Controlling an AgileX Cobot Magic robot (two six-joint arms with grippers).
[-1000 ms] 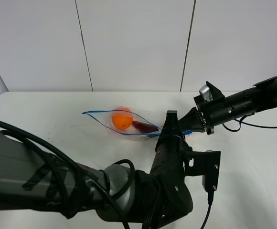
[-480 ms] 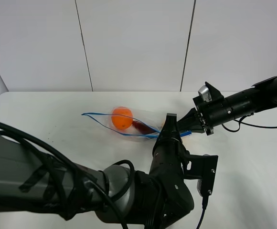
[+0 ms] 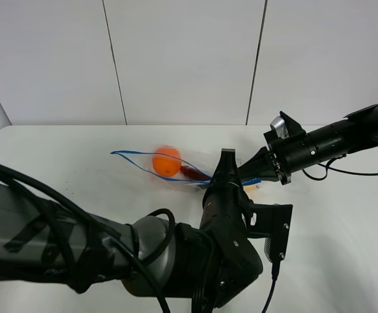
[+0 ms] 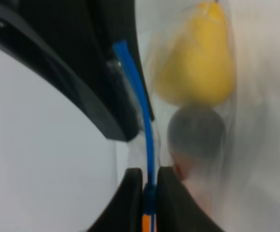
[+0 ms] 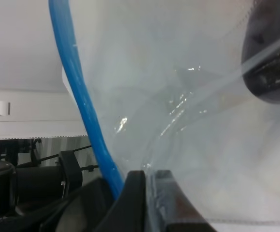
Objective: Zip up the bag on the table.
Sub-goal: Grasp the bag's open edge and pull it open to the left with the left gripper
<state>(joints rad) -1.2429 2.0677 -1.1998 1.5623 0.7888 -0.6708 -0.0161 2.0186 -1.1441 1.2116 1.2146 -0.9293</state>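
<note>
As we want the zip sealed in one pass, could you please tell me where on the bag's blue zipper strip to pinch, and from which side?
Probably pinch the blue zipper strip edge-on, one finger each side, at its joined end beside the right gripper, which holds the bag there. The left gripper is shut there; the mouth gapes towards the other end.

high cam: I look down from 6 o'clock toward 12, well back, over table (image 3: 58, 156)
wrist cams: both right up close
shared: bag (image 3: 199, 163), all three
</note>
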